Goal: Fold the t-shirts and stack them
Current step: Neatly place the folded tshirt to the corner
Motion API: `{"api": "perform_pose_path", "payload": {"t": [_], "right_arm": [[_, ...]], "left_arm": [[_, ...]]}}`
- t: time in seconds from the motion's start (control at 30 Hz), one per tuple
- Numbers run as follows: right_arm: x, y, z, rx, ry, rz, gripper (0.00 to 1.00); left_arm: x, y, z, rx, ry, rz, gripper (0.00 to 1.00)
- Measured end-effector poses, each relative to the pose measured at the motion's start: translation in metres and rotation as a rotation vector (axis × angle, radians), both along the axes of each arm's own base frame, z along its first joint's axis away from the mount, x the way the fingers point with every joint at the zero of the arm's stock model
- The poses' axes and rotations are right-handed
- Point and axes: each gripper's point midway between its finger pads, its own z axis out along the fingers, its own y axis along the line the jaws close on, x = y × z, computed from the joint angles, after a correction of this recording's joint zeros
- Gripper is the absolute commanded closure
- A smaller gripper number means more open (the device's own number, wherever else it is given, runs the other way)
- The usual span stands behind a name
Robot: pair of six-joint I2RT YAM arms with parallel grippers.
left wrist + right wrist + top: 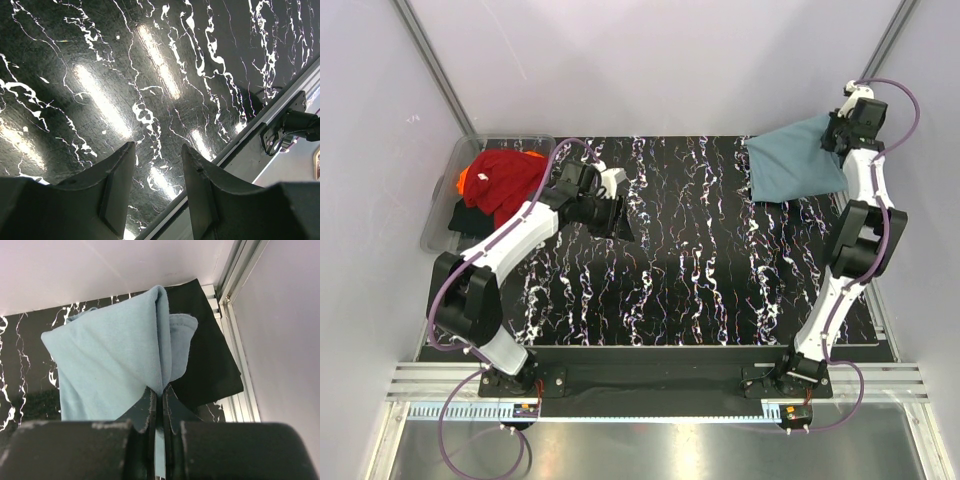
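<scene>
My right tool (161,392) pinches the folded teal-blue t-shirt (110,360) over the black t-shirt (210,355) for stacking; my left tool (157,165) hovers spread.

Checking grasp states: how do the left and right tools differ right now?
Left tool is open and empty; right tool is shut on the teal t-shirt. Left tool faces the marble table, left of centre; right tool is at the far right corner. Both are dark two-finger tools.
</scene>
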Motion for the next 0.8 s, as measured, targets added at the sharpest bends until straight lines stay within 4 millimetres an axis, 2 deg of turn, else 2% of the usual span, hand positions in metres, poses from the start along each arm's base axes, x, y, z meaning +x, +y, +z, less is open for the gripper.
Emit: {"api": "perform_pose_path", "payload": {"t": [0.1, 0.17, 0.23, 0.33, 0.37, 0.4, 0.43, 0.5, 0.53, 0.67, 0.7, 0.73, 0.8], "right_arm": [[0.006, -0.006, -0.008, 0.023, -0.017, 0.0, 0.98], [0.017, -0.01, -0.016, 0.027, -0.028, -0.004, 0.98], [0.033, -0.015, -0.028, 0.032, -0.038, -0.009, 0.94], [0.056, -0.025, -0.051, 0.046, -0.05, -0.031, 0.77], [0.063, -0.03, -0.062, 0.046, -0.047, -0.05, 0.78], [0.073, -0.042, -0.08, 0.037, -0.042, -0.093, 0.78], [0.072, -0.048, -0.089, 0.035, -0.022, -0.117, 0.76], [0.075, -0.06, -0.096, 0.023, -0.017, -0.162, 0.73], [0.072, -0.064, -0.098, 0.021, -0.006, -0.178, 0.68], [0.063, -0.073, -0.095, 0.011, 0.007, -0.222, 0.65], [0.059, -0.074, -0.092, 0.012, 0.01, -0.234, 0.58], [0.055, -0.075, -0.088, 0.016, 0.013, -0.246, 0.33], [0.047, -0.075, -0.08, 0.025, 0.018, -0.266, 0.31]], "left_arm": [[-0.001, -0.001, 0.0, 0.0, 0.0, -0.004, 0.52], [-0.002, -0.002, 0.0, 0.0, 0.0, -0.008, 0.52], [-0.003, -0.004, 0.0, 0.001, 0.0, -0.012, 0.52], [-0.005, -0.006, -0.001, 0.005, -0.001, -0.018, 0.52], [-0.005, -0.006, -0.001, 0.005, -0.001, -0.019, 0.52], [-0.005, -0.006, -0.003, 0.008, 0.003, -0.02, 0.52], [-0.005, -0.007, -0.003, 0.01, 0.003, -0.02, 0.52], [-0.004, -0.006, -0.005, 0.017, 0.003, -0.017, 0.52], [-0.004, -0.006, -0.006, 0.021, 0.004, -0.015, 0.52], [-0.005, -0.007, -0.006, 0.027, 0.0, -0.016, 0.52], [-0.005, -0.007, -0.007, 0.029, -0.001, -0.017, 0.52], [-0.006, -0.008, -0.007, 0.032, -0.002, -0.019, 0.52], [-0.007, -0.01, -0.007, 0.035, -0.004, -0.025, 0.52]]}}
